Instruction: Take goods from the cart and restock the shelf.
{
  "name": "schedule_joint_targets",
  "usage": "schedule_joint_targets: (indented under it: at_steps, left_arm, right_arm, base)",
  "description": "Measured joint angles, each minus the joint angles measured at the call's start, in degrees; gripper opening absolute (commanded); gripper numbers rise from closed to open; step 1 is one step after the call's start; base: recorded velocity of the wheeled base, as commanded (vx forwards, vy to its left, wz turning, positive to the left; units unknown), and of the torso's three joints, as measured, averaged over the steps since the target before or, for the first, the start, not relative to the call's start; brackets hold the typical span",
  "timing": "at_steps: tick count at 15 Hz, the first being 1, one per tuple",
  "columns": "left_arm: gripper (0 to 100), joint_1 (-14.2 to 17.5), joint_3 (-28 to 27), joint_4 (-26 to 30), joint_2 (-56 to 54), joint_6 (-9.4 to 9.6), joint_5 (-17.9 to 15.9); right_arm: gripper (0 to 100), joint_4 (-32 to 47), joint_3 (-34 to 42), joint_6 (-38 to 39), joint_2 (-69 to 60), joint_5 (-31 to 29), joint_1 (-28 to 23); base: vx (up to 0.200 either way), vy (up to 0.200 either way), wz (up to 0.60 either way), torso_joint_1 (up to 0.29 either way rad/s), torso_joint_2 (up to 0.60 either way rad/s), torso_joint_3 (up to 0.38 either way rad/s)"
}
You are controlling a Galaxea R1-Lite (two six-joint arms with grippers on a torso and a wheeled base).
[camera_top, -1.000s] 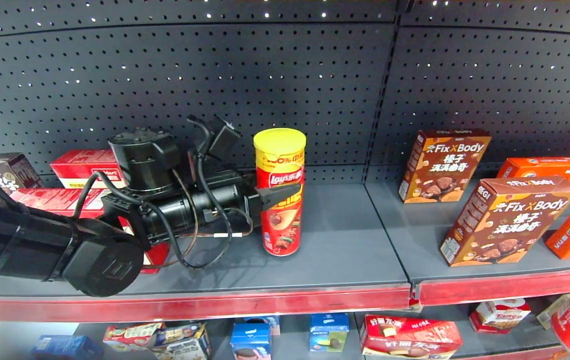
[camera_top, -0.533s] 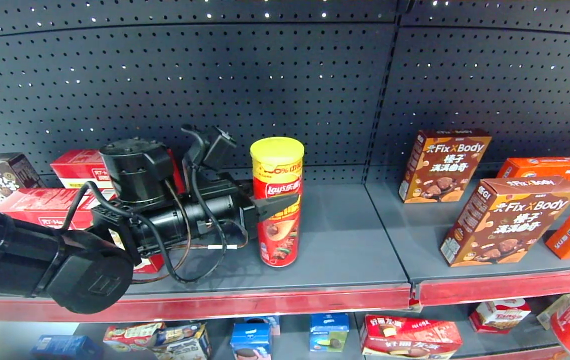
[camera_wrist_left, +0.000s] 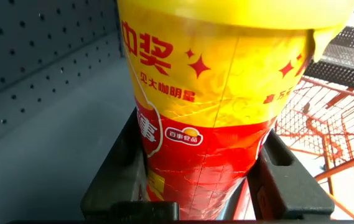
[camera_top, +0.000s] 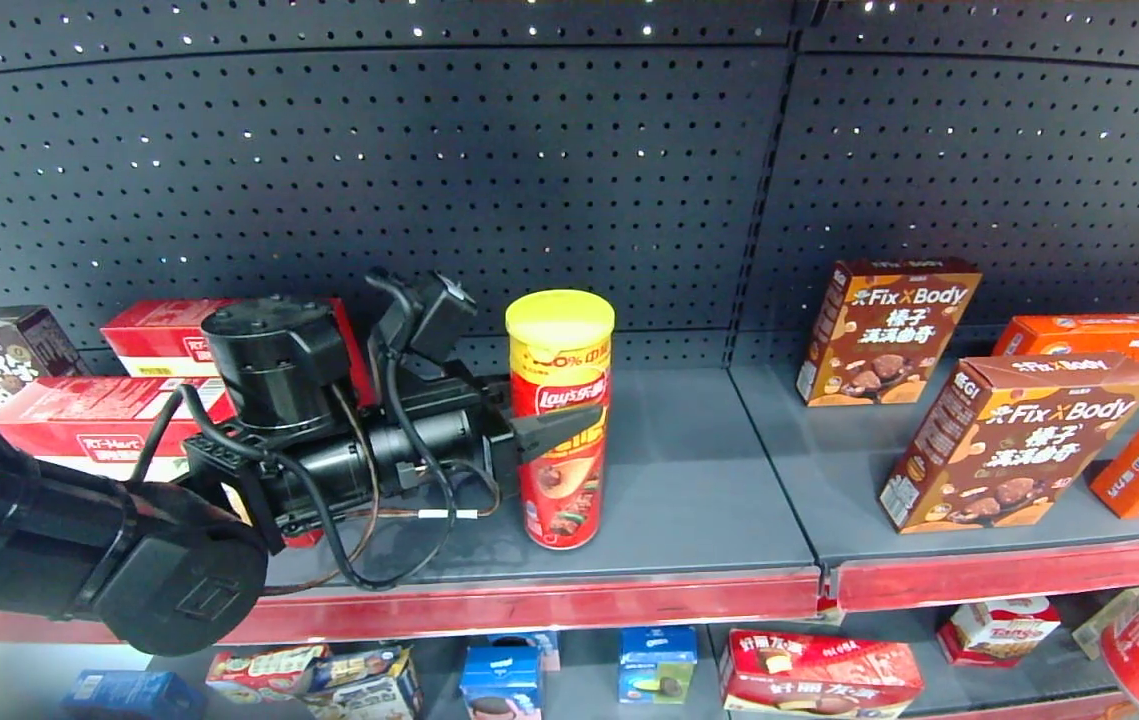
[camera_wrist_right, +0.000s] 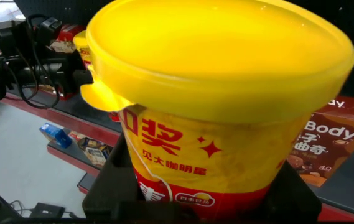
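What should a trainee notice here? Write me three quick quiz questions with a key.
1. True or false: the left hand is shut on the chip can.
2. That can's lid is: A red, B yellow, C blue.
3. What does the right hand grip?
Key: 1 true; 2 B; 3 a second chip can.
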Motion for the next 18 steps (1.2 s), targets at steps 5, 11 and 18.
schedule_joint_targets:
  at_steps: [5,11,18]
  left_arm:
    - [0,-0.6,-1.0,-0.1,1.5,-0.11,0.4]
    - [0,-0.9,-2.8,-0.1,2.9,-0.06,1.0]
    - [100,-1.2,-2.6,-0.2,3.6,0.07,1.0]
  right_arm:
    - [0,0.0,0.0,0.0,0.0,0.0,0.0]
    - [0,0.0,0.1,0.0,0.0,0.0,0.0]
    - [0,0.0,0.1,0.0,0.0,0.0,0.1]
  base:
    - [0.0,0.0,0.0,0.0,0.0,0.0]
    - [0.0,0.0,0.0,0.0,0.0,0.0]
    - [0.0,0.0,0.0,0.0,0.0,0.0]
